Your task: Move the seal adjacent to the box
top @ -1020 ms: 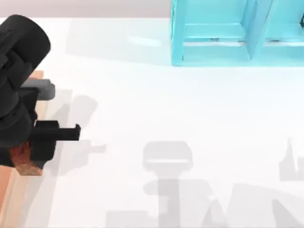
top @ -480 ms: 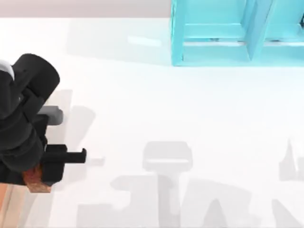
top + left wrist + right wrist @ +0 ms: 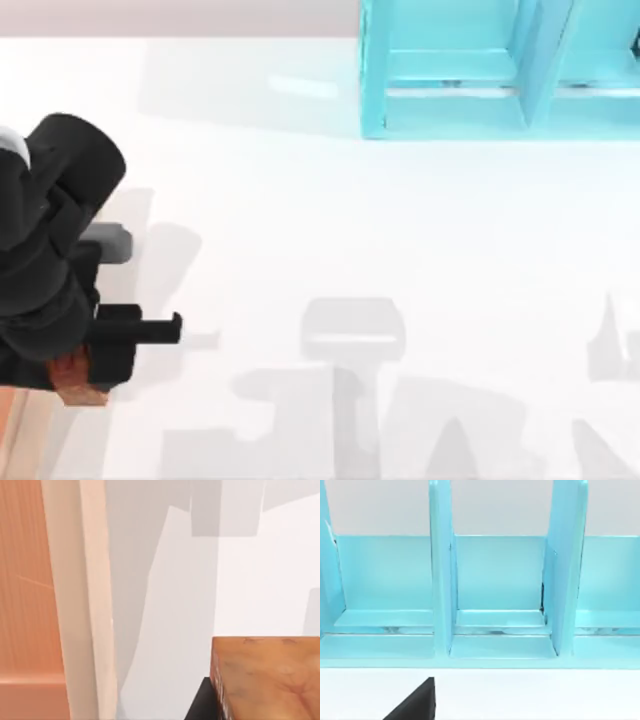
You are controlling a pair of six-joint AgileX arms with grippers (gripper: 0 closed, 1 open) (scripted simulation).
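The seal (image 3: 70, 380) is a small reddish-brown block at the table's left side, held in my left gripper (image 3: 98, 358), which is shut on it. In the left wrist view the seal (image 3: 270, 680) is close up, with a black fingertip (image 3: 200, 707) beside it. The box (image 3: 10, 425) shows as an orange-brown strip at the bottom left corner, just left of the seal. Its pale rim (image 3: 95, 605) and orange floor are apart from the seal, with a band of white table between them. A black part of my right gripper (image 3: 415, 705) faces the shelf.
A turquoise shelf unit (image 3: 480, 70) with upright dividers stands at the back right of the table; its compartments (image 3: 500, 590) are seen from the front in the right wrist view. Grey shadows of the arms lie across the white tabletop near the front edge.
Over the last second my left arm moved toward the front and slightly right with the seal in its grip. Less of the box shows now. In the last half second nothing moved.
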